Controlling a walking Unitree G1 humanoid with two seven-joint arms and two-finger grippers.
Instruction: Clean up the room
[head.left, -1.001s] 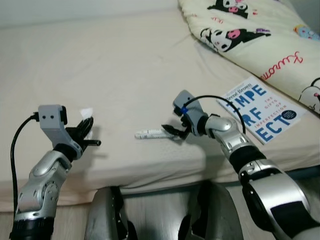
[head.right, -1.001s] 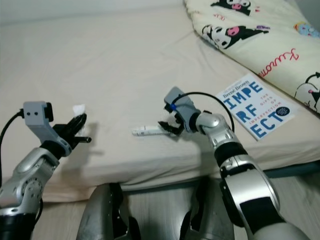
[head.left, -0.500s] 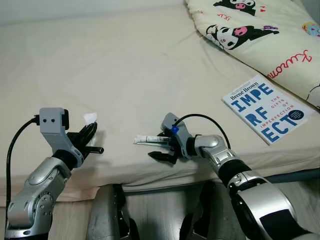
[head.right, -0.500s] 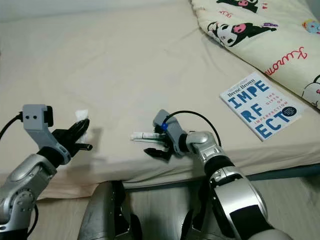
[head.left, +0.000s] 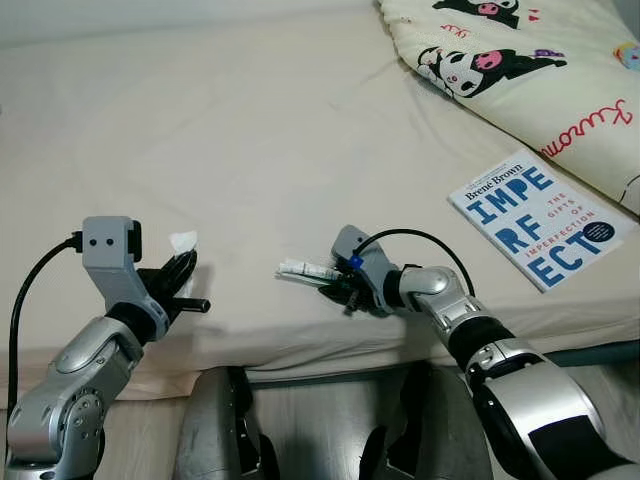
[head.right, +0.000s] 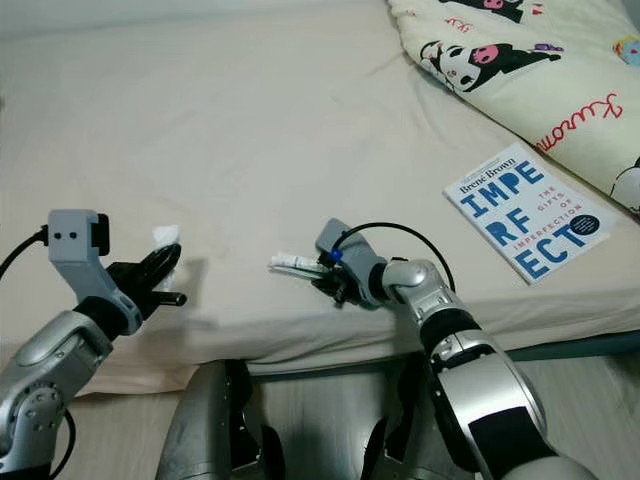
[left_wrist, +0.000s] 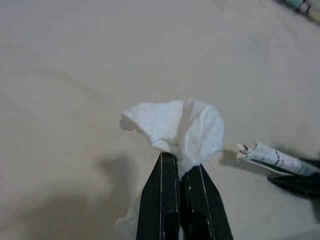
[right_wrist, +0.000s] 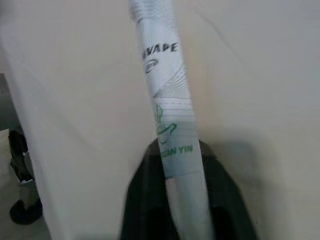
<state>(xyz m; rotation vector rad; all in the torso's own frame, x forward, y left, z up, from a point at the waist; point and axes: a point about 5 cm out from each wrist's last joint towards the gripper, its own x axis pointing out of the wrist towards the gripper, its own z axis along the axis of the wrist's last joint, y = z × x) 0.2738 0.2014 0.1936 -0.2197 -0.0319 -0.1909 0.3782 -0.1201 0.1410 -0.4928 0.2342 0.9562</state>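
A crumpled white tissue (left_wrist: 177, 127) is pinched between the fingers of my left gripper (head.left: 180, 285), which is shut on it just above the bed's front edge at the left. A thin white wrapper (head.left: 305, 270) with green print (right_wrist: 167, 95) lies across the sheet near the middle of the front edge. My right gripper (head.left: 340, 290) is shut on the wrapper's near end, its black fingers (right_wrist: 145, 200) on either side of it.
The cream bed sheet (head.left: 250, 120) spreads ahead. A white and blue book (head.left: 540, 220) lies at the right, beside a cartoon-print duvet (head.left: 520, 60) at the back right. The mattress edge (head.left: 300, 350) drops to the floor just before my legs.
My right gripper has closed on the wrapper's end, which it was only reaching beside half a second ago. The left gripper keeps the tissue in much the same place.
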